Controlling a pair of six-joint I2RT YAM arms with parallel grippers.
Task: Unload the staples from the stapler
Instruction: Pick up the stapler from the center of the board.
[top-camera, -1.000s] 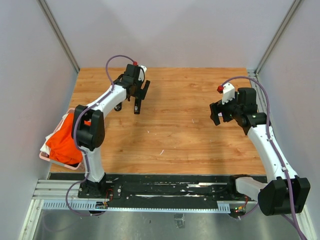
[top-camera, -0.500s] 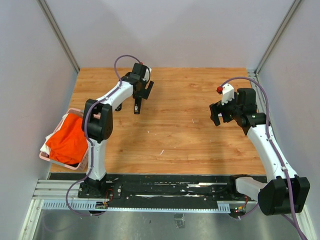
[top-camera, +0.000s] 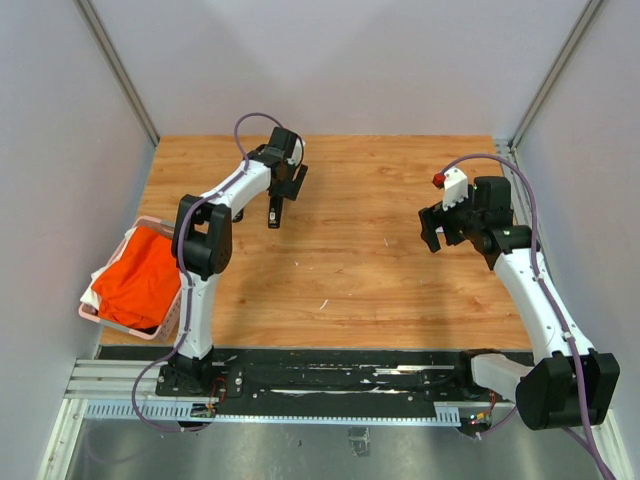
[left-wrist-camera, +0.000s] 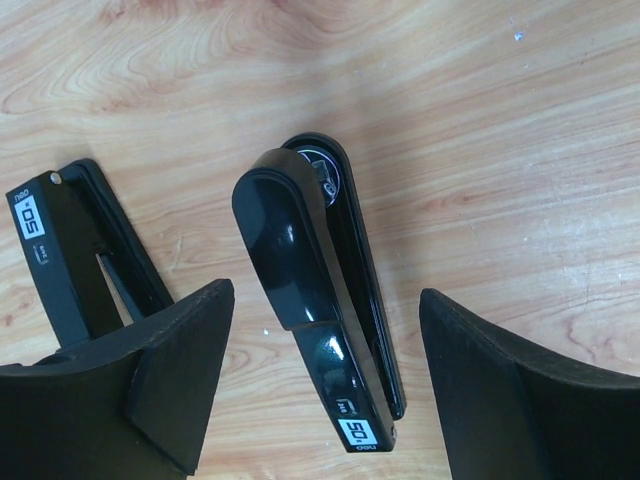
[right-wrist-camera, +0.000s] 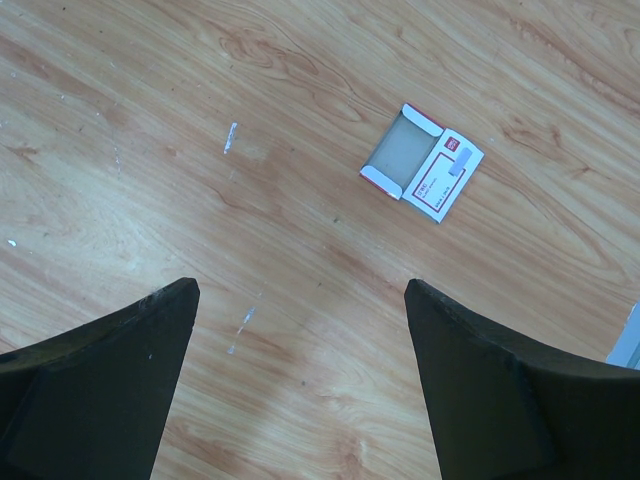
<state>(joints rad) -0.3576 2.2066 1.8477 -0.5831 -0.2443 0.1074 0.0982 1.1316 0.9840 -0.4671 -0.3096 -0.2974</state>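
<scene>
Just changed: your left arm (top-camera: 210, 225) has folded its elbow in and carried the wrist over the stapler (left-wrist-camera: 320, 300). The stapler has not moved, and the right arm (top-camera: 530, 290) has held still.
Left fingers: the left fingers (left-wrist-camera: 170, 380) have narrowed from their widest but stand open. There is one on either side of the stapler, touching neither flank and holding nothing.
Right fingers: the right fingers (right-wrist-camera: 100, 390) are spread fully and empty, hovering over bare wood toward the right edge of the tabletop (top-camera: 400, 310).
Meaning for the task: you look to be closing for a first grasp on the stapler body. Opening it has not yet begun.
Stapler: it lies flat toward the far-left corner, cover up. You cannot tell whether any strips remain inside.
Staples: no loose ones show; pale scuff marks lie on the wood below the right wrist, well apart from the stapler.
Box: a white-and-red box (right-wrist-camera: 422, 163) sits open near them.
Crowding: a second black piece (left-wrist-camera: 70, 250) lies just beside the stapler, its end hidden behind the finger on that side. Closing may nudge it.
Open room: the widest bare wood runs from the stapler toward the near edge and the middle. The far edge is close behind the wrist. A basket (top-camera: 88, 315) of orange cloth (top-camera: 135, 285) hangs at the left edge.
</scene>
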